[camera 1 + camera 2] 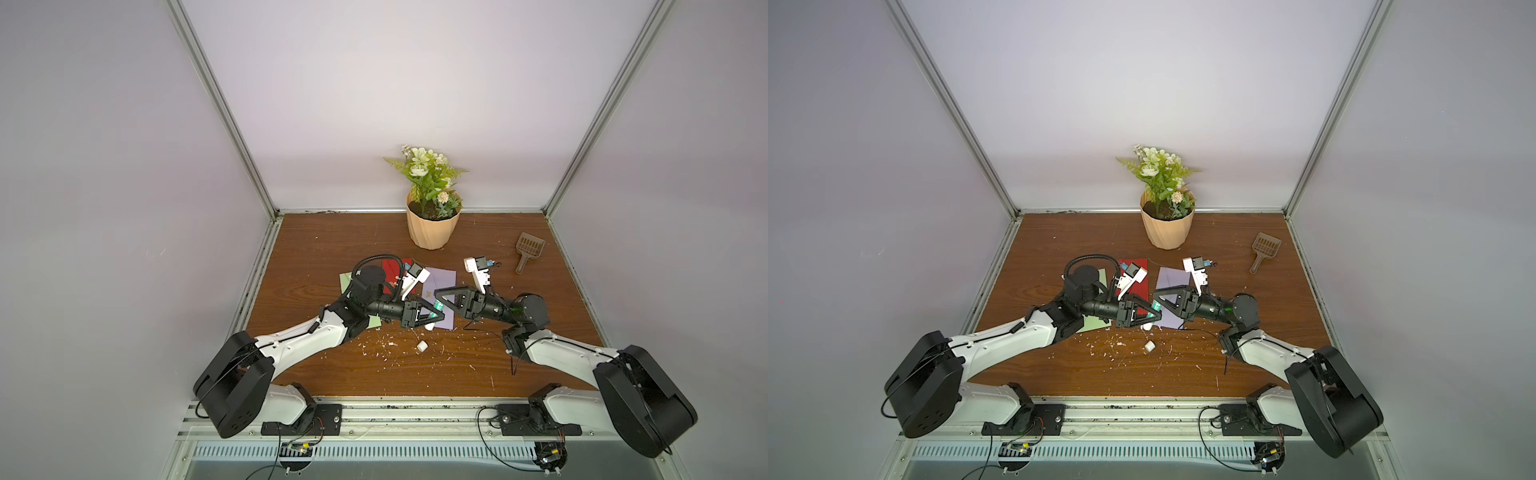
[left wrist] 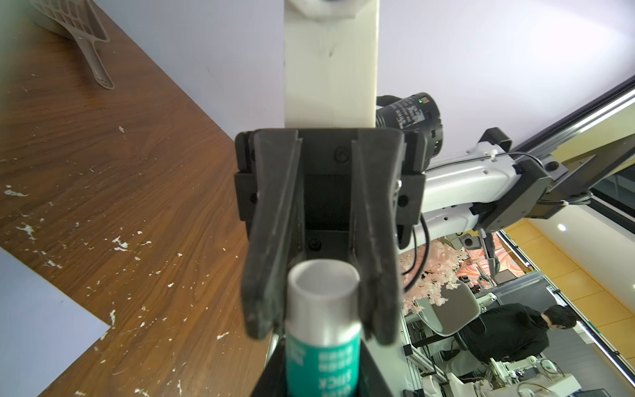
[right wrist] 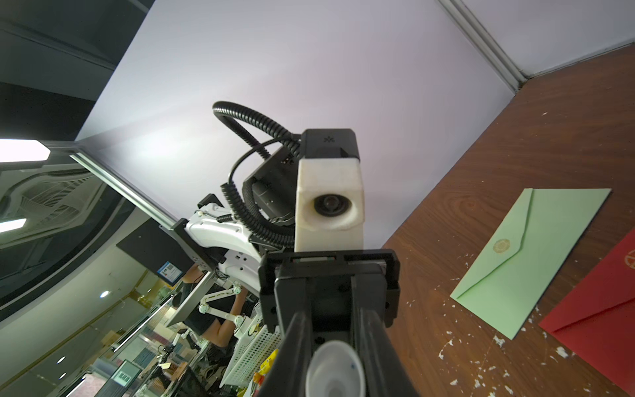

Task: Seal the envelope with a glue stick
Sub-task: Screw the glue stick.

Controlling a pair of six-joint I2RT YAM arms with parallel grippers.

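– Over the lavender envelope (image 1: 444, 277), mid-table (image 1: 316, 249), I've got both arms nose to nose.

– And the glue stick?

– The glue stick (image 2: 323, 357) sits between the two grippers, above that envelope. It doesn't touch the paper.

– Who's holding it?

– Both. My left gripper (image 1: 437, 319) is drawn in narrow around the green-labelled body. The right gripper (image 2: 321, 330) is pinched onto the white end, one finger against each side. I can see no slack there in the left wrist view.

– Is the cap on?

– In the right wrist view the end facing that camera looks hollow. A small white cylinder (image 1: 422, 346) lies on the wood nearer the arm bases, among white flecks. I can't say if that's the cap.

– What else is on the table?

– A green envelope (image 3: 536, 254) and a red envelope (image 3: 611, 309) lie flat, just beside each other, on my left arm's side. The red one is between the green and the lavender. A potted plant (image 1: 432, 224) stands at the back wall. A brown scoop (image 1: 528, 249) lies towards the back right corner, well apart from everything else.
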